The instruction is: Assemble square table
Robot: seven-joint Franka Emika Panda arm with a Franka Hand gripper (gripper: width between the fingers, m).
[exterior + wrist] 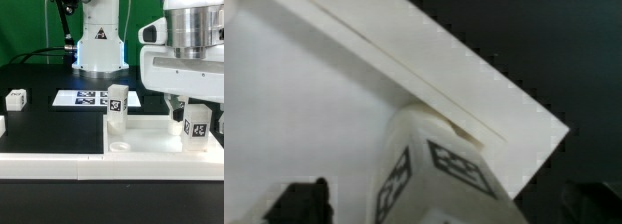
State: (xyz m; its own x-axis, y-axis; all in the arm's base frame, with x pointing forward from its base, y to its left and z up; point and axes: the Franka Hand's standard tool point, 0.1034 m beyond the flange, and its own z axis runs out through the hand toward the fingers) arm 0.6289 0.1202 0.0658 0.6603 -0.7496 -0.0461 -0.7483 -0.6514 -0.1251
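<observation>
The white square slab (150, 142) lies at the front of the black table. One tagged white leg post (117, 110) stands upright on it at a corner on the exterior view's left. A second tagged leg post (197, 126) stands at the slab's corner on the exterior view's right, under my gripper (193, 108). In the wrist view this leg (438, 170) sits between my dark fingers (295, 203), with a gap on at least one side; the gripper (438, 208) looks open around it. The slab's surface (295, 100) and its rim fill the wrist view.
A small white tagged post (15, 98) lies on the table at the exterior view's left, and another white piece (2, 126) shows at the left edge. The marker board (85, 98) lies before the robot base (98, 45).
</observation>
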